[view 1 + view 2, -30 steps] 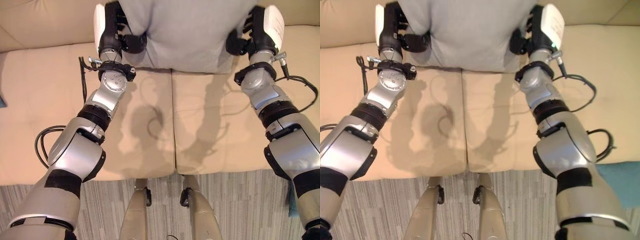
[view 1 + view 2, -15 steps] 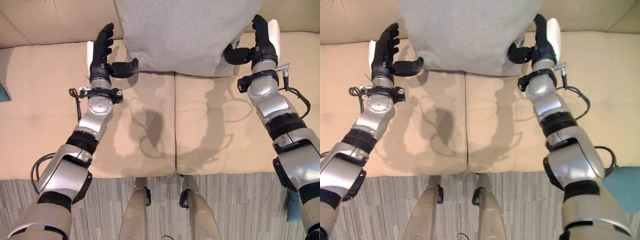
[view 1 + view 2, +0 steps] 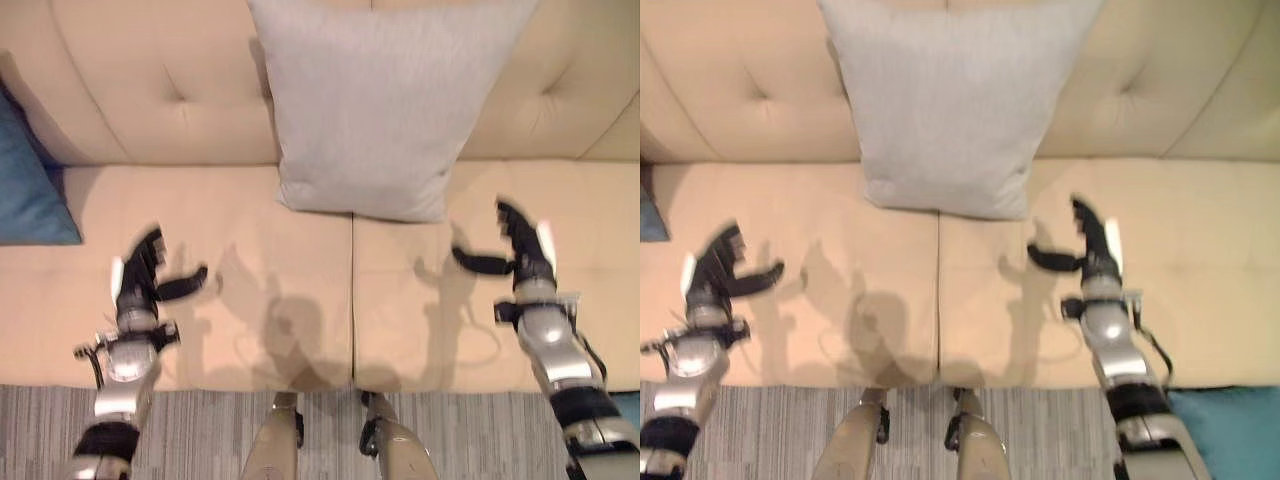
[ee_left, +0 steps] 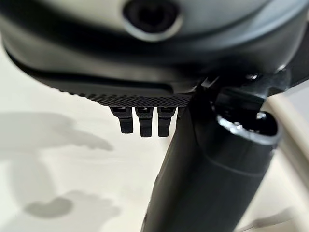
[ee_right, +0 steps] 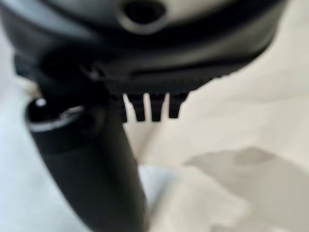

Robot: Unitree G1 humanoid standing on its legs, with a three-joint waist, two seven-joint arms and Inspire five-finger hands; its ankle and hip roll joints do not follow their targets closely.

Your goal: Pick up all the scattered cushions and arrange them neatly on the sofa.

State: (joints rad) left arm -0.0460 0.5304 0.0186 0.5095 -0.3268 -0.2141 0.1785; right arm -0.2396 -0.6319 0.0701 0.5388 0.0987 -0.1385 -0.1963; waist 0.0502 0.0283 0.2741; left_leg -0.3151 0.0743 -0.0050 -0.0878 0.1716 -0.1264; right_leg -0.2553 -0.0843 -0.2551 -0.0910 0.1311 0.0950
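One grey cushion (image 3: pixel 375 105): upright, leaning against tufted backrest (image 3: pixel 150 80) of beige sofa (image 3: pixel 250 300), centred over seam between two seat cushions, lower edge resting on seat. Touched by neither hand.

One blue cushion (image 3: pixel 30 195): at sofa's left end, propped where seat meets backrest, partly cut off by edge of left eye view.

One teal cushion (image 3: pixel 1230 430): on floor at right, just beyond sofa's front edge, beside right arm; corner alone visible.

Left hand (image 3: pixel 138 280): over left seat cushion, near front edge, well apart from grey cushion. Fingers straight and pointing toward backrest, thumb spread sideways toward sofa's middle. Holding nothing. Fingertips (image 4: pixel 141 126) seen in left wrist view as short row above pale upholstery, thumb (image 4: pixel 203 179) extended in foreground.

Right hand (image 3: pixel 525 255): over right seat cushion, nearer grey cushion's lower right corner than left hand is to lower left, yet clear of it. Fingers extended, thumb stretched inward toward sofa's middle. Empty. Fingertips (image 5: pixel 145 111) in right wrist view likewise straight, thumb (image 5: pixel 96 164) long and dark before pale fabric.

Seat: beige, with shadows of both arms falling between hands and on either side of centre seam.

Floor (image 3: pixel 200 430): grey striped carpet along sofa's front edge.
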